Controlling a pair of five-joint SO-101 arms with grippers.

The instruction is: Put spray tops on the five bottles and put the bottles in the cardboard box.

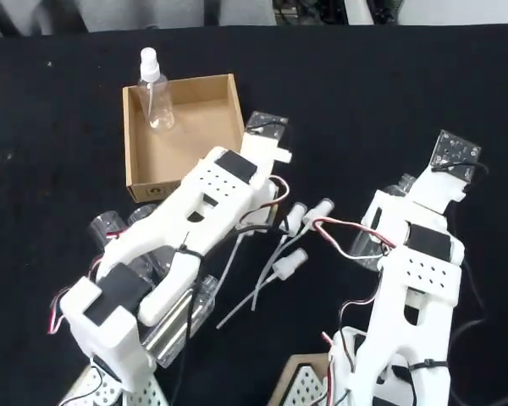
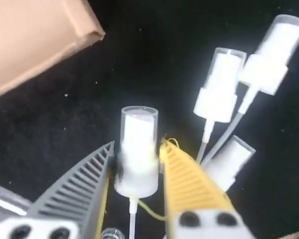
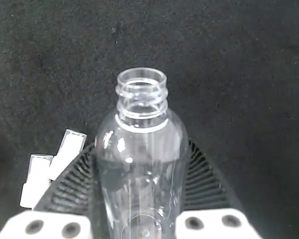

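Spray tops of white plastic, each with a clear cylindrical cap and a thin dip tube, number four loose ones. One spray top [image 2: 138, 124] stands upright, pinched at its collar between the left fingers [image 2: 84, 179], one grey and one yellow, both ribbed. Three more [image 2: 219, 92] [image 2: 274, 52] [image 2: 231, 162] lie close together on the black, cloth-like worktop [image 1: 364, 85], just beside the held one.

A clear, round-shouldered bottle [image 3: 141, 129] with a bare threaded neck sits gripped around its body by the right fingers [image 3: 70, 184], which are dark and ribbed. A second bottle [image 1: 155, 97], already capped with a spray top, stands upright in a far corner of the square, open cardboard box [image 1: 131, 152]. Further clear bottles [image 1: 108, 228] lie on the worktop partly under the left arm [image 1: 195, 211]; their number cannot be told.

The left arm stretches low and diagonally towards the near corner of the box. The right arm [image 1: 415, 262] extends straight out, well apart from the box.
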